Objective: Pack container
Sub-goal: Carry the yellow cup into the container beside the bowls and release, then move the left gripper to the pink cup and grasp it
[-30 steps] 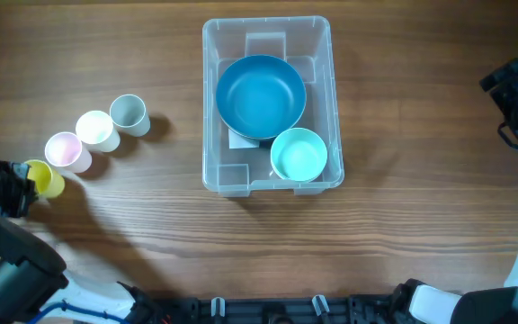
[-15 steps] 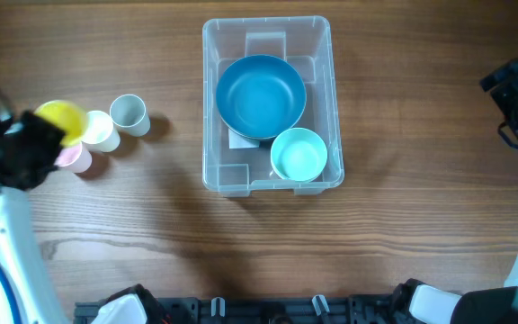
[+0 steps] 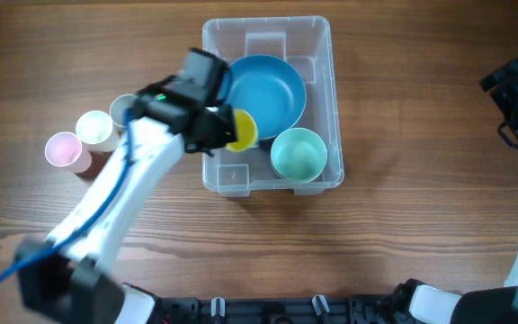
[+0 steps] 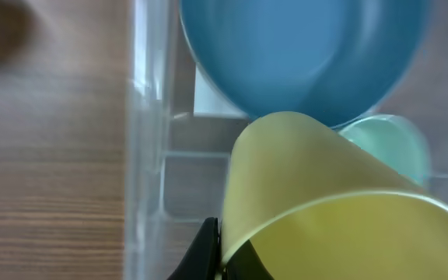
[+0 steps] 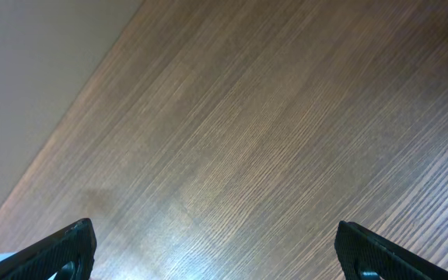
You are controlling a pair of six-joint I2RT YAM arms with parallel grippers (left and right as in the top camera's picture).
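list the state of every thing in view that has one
container: open, no lid
blue bowl: upright in the container, empty
mint bowl: upright in the container, empty
yellow cup: gripped, tilted, above the container
pink cup: upright, empty
white cup: upright, empty
grey cup: upright, partly hidden
left gripper: shut on yellow cup
right gripper: open, empty

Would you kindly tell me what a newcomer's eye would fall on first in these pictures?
The left pincer holds a tilted yellow cup at the near-left part of the clear tub. Inside the tub sit a big blue bowl and a mint bowl. A pink cup and a white cup stand on the table to its left.
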